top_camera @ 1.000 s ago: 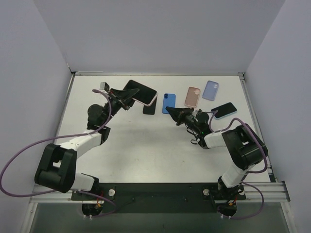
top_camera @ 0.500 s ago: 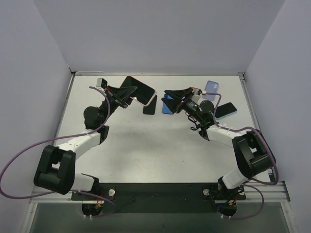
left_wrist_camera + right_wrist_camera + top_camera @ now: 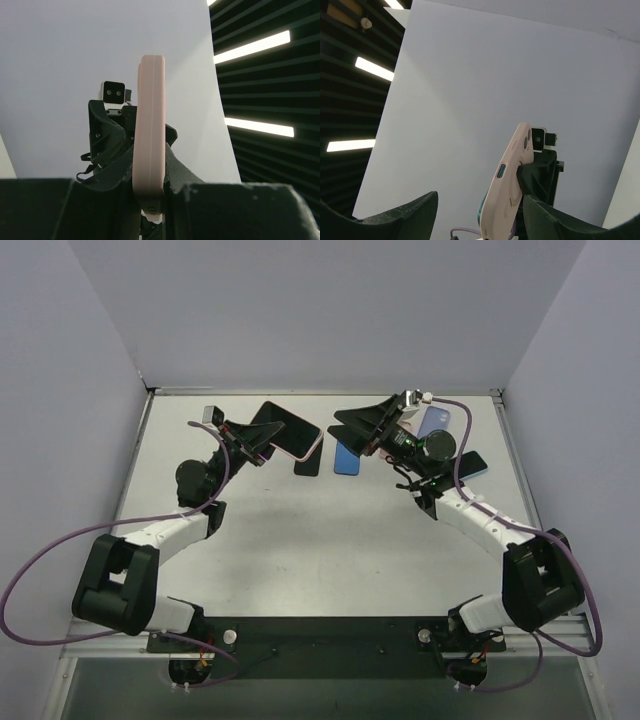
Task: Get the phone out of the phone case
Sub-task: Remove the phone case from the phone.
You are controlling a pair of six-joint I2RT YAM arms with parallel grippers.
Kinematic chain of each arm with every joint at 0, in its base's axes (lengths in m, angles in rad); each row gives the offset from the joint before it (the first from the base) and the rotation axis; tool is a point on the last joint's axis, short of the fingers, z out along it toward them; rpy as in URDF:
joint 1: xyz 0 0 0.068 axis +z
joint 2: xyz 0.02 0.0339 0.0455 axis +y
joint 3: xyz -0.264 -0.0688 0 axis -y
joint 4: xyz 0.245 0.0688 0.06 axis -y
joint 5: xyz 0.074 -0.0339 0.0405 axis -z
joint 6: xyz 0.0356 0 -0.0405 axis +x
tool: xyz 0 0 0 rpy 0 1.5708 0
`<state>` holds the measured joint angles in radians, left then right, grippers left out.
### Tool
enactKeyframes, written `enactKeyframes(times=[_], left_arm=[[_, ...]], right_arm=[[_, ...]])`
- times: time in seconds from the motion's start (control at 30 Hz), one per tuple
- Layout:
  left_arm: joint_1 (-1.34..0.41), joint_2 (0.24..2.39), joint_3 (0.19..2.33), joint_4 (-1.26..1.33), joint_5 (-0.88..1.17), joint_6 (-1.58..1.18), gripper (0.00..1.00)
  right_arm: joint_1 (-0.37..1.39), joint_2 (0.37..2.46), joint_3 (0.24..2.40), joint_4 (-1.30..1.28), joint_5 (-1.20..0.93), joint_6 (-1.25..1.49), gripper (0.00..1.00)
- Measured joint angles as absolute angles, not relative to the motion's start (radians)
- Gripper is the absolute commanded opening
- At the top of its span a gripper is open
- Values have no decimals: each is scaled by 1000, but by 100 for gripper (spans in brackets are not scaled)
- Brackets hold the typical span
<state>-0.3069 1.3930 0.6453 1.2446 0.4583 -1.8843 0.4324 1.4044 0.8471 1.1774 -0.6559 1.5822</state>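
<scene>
A phone with a dark screen sits in a pink phone case, held up above the back left of the table. My left gripper is shut on it. From the left wrist the case shows edge-on, upright between the two jaws. My right gripper is raised just right of the phone, open, its fingers pointing at it without touching. In the right wrist view the back of the case and its camera holes stand ahead of my open gripper, apart from both fingers.
On the table behind the arms lie a black phone case, a blue case, a lavender case and a phone in a blue-edged case, partly hidden by the right arm. Grey walls close in the table on three sides.
My right gripper has risen higher above the table, swung back and left toward the held phone, and opened. The left arm and the phone have barely moved.
</scene>
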Motion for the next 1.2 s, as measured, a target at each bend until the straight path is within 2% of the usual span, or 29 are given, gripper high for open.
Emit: enactKeyframes(times=[0.13, 0.27, 0.37, 0.53, 0.73, 1.2], left_arm=[[-307, 1398, 645, 1245, 458, -1884, 0], [-307, 1401, 645, 1245, 458, -1884, 0], [-307, 1402, 646, 1245, 458, -1884, 0], [-307, 1402, 646, 1245, 458, -1884, 0], [-307, 1402, 646, 1245, 458, -1884, 0], [-306, 1404, 646, 1245, 458, -1884, 0]], right_arm=[[454, 1431, 847, 1175, -674, 1580, 54], [467, 1478, 847, 1205, -688, 1602, 40], [472, 1514, 847, 1226, -690, 1632, 36], [477, 1539, 847, 1233, -689, 1662, 35], [478, 1539, 834, 1253, -677, 1687, 42], [466, 1492, 813, 1264, -651, 1693, 40]])
